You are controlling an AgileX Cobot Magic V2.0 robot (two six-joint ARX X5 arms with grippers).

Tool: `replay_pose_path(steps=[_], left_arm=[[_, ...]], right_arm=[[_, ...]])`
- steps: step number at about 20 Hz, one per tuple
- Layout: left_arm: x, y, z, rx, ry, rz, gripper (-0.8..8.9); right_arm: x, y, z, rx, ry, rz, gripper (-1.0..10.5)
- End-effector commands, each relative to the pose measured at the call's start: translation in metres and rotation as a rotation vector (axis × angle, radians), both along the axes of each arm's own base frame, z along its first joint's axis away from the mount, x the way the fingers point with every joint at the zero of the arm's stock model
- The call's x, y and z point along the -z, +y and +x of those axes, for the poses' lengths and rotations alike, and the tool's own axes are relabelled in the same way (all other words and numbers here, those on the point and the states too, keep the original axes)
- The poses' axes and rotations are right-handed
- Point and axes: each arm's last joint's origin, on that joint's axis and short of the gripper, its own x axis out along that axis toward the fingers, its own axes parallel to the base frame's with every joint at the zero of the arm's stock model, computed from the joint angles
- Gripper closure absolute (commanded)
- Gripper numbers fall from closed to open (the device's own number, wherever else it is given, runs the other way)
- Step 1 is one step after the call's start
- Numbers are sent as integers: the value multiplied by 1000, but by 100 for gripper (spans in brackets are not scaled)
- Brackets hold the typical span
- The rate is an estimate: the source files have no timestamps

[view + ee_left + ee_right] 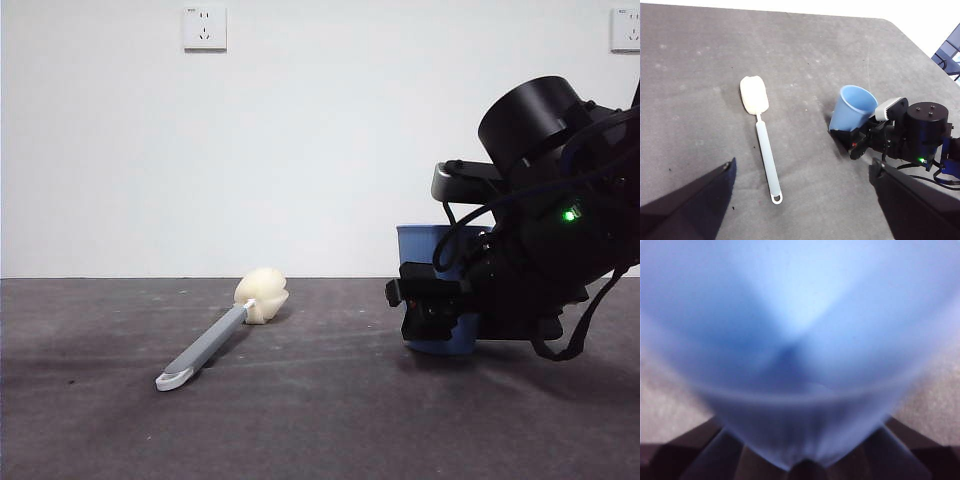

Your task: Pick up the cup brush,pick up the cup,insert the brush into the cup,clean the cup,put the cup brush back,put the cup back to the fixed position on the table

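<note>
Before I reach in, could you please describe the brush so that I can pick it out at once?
On the dark grey table, look away from the blue cup that the right gripper surrounds. The brush lies flat and alone: a long grey handle, a cream sponge head, a white loop at its end.

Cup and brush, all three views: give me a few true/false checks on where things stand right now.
1. The cup brush lies flat on the table, with no tool touching it. True.
2. The right tool is at the cup, its jaws on either side of the lower wall. True.
3. The cup lies on its side. False: it stands upright on the table, mouth up.
4. The sponge head is inside the cup. False: the brush lies apart from the cup.
5. The left tool holds the brush. False: its jaws are open above the table, holding nothing.
</note>
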Motion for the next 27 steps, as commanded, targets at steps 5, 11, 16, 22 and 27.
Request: replay_pose_path(steps=[5,11,16,22,27], left_arm=[[2,0,0,5,-7,15,369],[3,0,0,6,5,25,369],[3,0,-1,5,10,29,369],[3,0,-1,7,8,32,369],[4,0,-1,13,11,37,375]], right_arm=[[15,-4,-7,-1,115,-68,472],[13,-6,-11,5,154,-81,401],[-11,-12,-22,29,213,-73,402],[-64,-28,-66,-71,365,-6,406],[-128,-50,-112,-224,383,132,407]])
